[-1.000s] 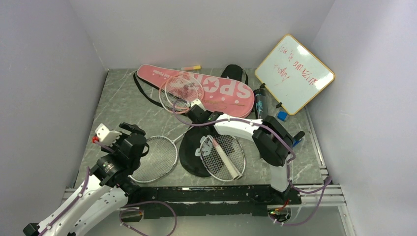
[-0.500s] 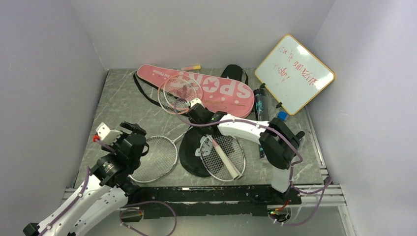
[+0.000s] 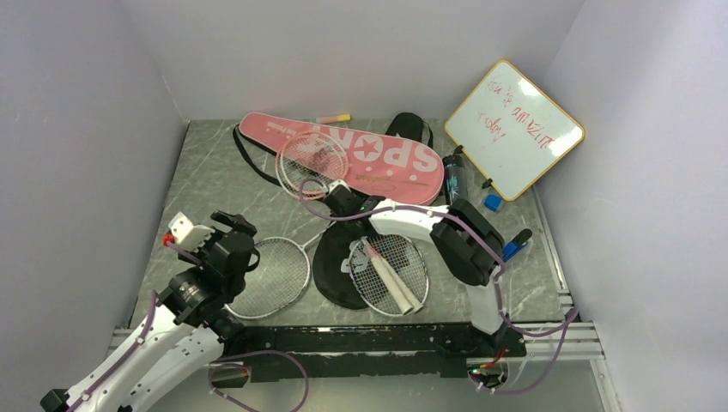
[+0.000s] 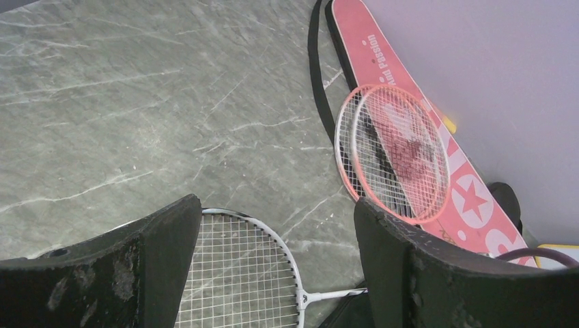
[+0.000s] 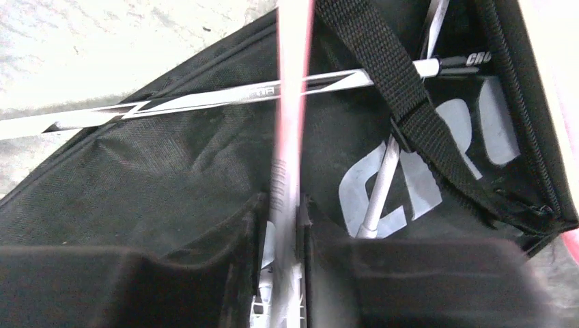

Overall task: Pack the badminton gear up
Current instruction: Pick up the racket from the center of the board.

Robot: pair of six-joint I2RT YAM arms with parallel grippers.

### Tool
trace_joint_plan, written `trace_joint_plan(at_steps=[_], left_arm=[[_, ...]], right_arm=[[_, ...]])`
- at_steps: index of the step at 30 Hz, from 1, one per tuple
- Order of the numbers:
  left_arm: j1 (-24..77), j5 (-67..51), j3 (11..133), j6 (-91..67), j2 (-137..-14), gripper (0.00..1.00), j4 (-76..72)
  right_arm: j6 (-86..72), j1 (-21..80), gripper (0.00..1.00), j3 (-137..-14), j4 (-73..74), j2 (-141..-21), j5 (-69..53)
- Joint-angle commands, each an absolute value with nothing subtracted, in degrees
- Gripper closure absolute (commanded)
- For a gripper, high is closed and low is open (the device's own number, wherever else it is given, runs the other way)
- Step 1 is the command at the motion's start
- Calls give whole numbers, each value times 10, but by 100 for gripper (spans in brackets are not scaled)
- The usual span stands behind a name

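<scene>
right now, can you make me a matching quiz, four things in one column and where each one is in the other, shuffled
1 pink cover
2 black cover
3 whiteboard
4 pink racket

a propped up, far right
b lying flat at the back
c centre, under a white racket head
d shaft gripped by the right tool

Pairs: 1-b, 2-c, 3-a, 4-d

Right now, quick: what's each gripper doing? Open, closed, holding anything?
Left gripper: open, holding nothing.
Right gripper: closed on the shaft of the pink-framed racket.
</scene>
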State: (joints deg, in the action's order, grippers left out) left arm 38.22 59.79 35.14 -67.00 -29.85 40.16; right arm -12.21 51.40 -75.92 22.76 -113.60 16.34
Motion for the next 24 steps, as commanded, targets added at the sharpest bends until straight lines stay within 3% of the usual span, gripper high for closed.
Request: trace_joint_plan(at_steps=[1, 3, 14, 24], left_arm=[[381, 596, 351, -660, -301, 13, 385], [380, 594, 351, -658, -303, 13, 383], [381, 555, 335, -588, -319, 14, 298], [377, 367, 315, -448, -458, 9, 52]], right_arm=[[-121, 512, 87, -795, 237, -1161, 180], [-125, 512, 100, -798, 239, -1155, 192], [-164, 509, 100, -693, 173, -882, 233], [-253, 437, 100, -623, 213, -665, 281]])
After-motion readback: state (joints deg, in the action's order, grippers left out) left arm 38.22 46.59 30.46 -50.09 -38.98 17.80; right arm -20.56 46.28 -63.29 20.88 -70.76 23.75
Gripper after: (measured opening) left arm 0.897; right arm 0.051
